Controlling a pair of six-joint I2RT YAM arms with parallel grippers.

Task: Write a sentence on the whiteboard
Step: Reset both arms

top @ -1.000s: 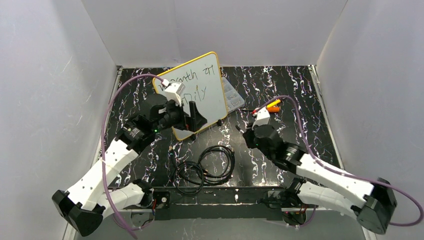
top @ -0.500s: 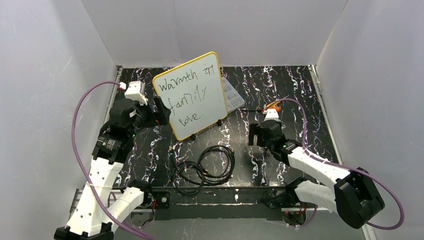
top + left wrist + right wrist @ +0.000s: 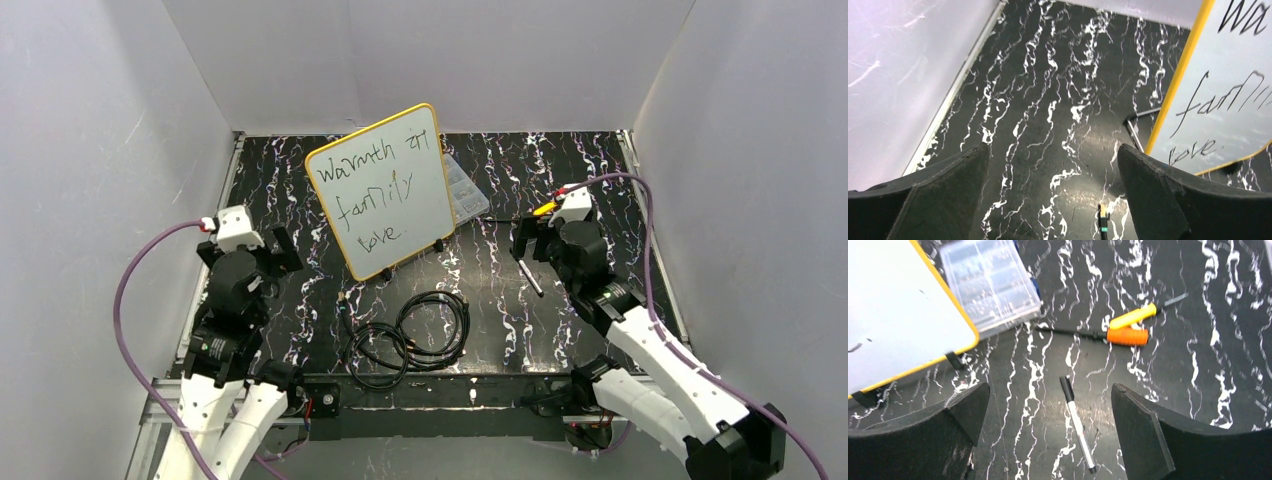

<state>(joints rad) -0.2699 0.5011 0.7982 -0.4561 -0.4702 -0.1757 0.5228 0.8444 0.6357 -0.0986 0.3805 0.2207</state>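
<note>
Whiteboard (image 3: 383, 190) stands propped on its small black feet at back-centre of the marbled black table (image 3: 600, 170), tilted back, yellow frame all round, face toward the arms

Sentence (image 3: 365, 195) in black marker, three lines: "Warmth of", "family", "love."; fills most of the board, right lower area blank

Left gripper (image 3: 245, 250) is left of the board, apart from it, jaws spread wide, nothing between them; left wrist view shows only table and a cable's end between the fingers (image 3: 948, 185), with the board's left edge and part of the writing off to the right

Right gripper (image 3: 552, 240) is right of the board, jaws wide apart, holding nothing; black-capped white marker (image 3: 1077, 422) lies flat on the table between and below the fingers (image 3: 1148, 430), touching neither

Orange-handled screwdriver (image 3: 1127, 336) and yellow-handled one (image 3: 1133, 316) lie just beyond the marker, near each other

Clear compartment box (image 3: 990, 282) sits flat behind the board's right edge, partly hidden by it in the top view

Black coiled cables (image 3: 410, 335) on the near table, in front of the board, between the two arms
</note>
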